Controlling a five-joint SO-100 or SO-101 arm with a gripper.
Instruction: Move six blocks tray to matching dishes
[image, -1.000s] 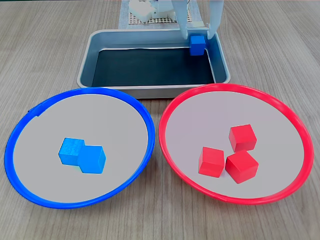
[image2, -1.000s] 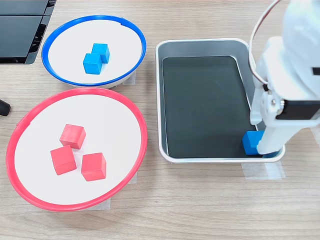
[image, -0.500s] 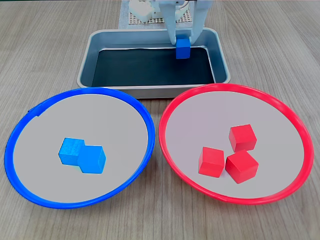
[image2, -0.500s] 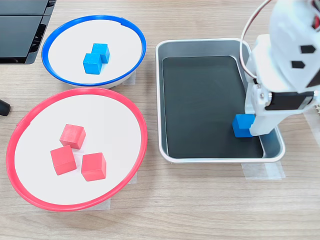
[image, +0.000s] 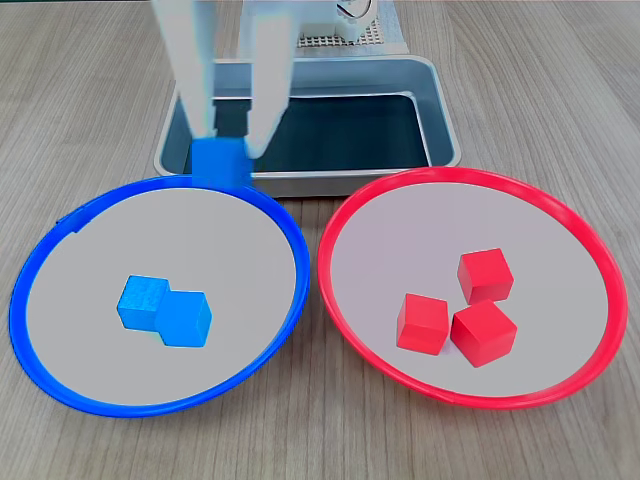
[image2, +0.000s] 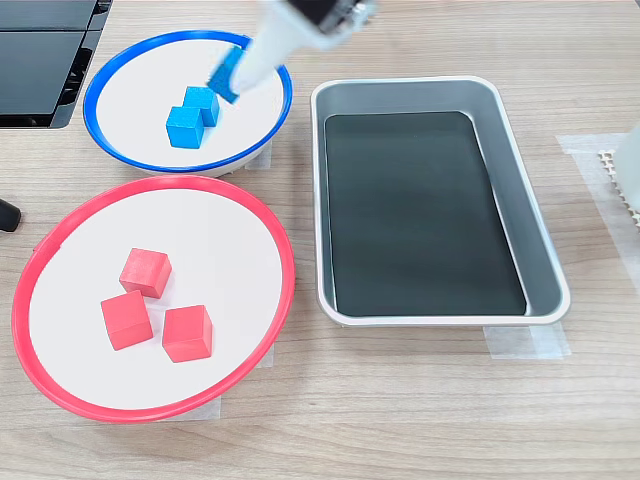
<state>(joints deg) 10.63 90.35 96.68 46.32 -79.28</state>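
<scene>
**Blue cube held over the blue-rimmed dish**

The white two-finger gripper (image: 231, 150) has its jaws clamped on a small matte blue cube (image: 221, 163), above the far edge of the round blue-rimmed dish (image: 60, 360). In the other fixed view, motion blur smears the cube (image2: 226, 75), and the arm is cut off at the top edge.

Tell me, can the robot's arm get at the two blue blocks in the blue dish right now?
Probably not yet. The end effector is shut on a third blue block, so it has no free grip. The way itself looks open: nothing covers the two blue blocks in the blue-rimmed dish.
</scene>
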